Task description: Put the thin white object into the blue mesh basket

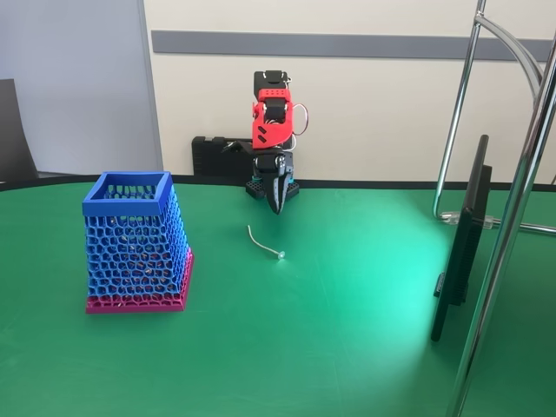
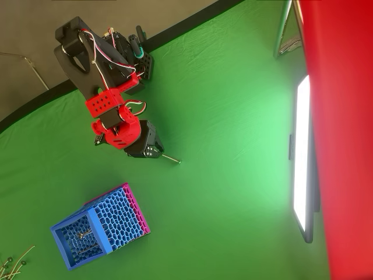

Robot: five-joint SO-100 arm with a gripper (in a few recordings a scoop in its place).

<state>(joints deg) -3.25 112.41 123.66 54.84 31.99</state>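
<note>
Above the green cloth-covered counter (image 1: 347, 330), the red-and-black arm's dark pincer (image 1: 276, 207) points down, its fingers drawn together to a tip and holding nothing. Just in front of it in the fixed view, the thin, curved white object (image 1: 263, 243) lies flat on the cloth. Well apart to the left, the tall blue honeycomb-mesh basket (image 1: 130, 239) with a magenta base stands upright.

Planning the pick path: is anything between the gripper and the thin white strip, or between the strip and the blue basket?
Nothing visible. In the fixed view the gripper hangs above bare green table just behind the thin white object, and only bare cloth lies between it and the blue mesh basket.
</note>
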